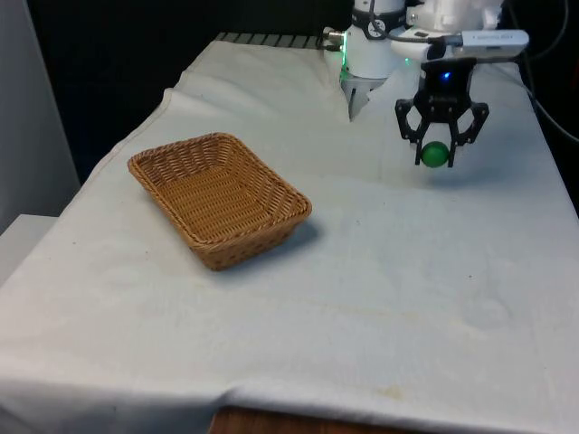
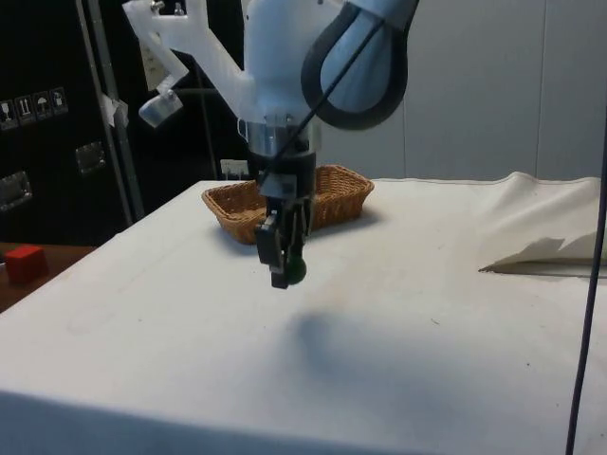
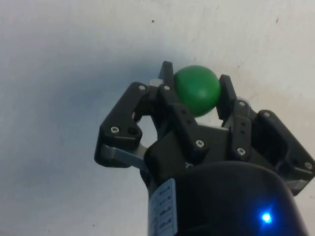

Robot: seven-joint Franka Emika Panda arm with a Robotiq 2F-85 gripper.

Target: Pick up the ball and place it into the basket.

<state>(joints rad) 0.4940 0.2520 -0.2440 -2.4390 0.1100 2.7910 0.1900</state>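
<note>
White cloth (image 1: 362,307) covers the table across the lower part of the front view. Up at that view's upper right, the black gripper (image 1: 436,152) is clenched on the green ball (image 1: 435,155), its two fingers (image 3: 226,96) pressing the ball from either side, lifted clear of the cloth above a soft shadow. Well apart, at the front view's left of centre, the woven basket (image 1: 271,226) sits on the cloth.
</note>
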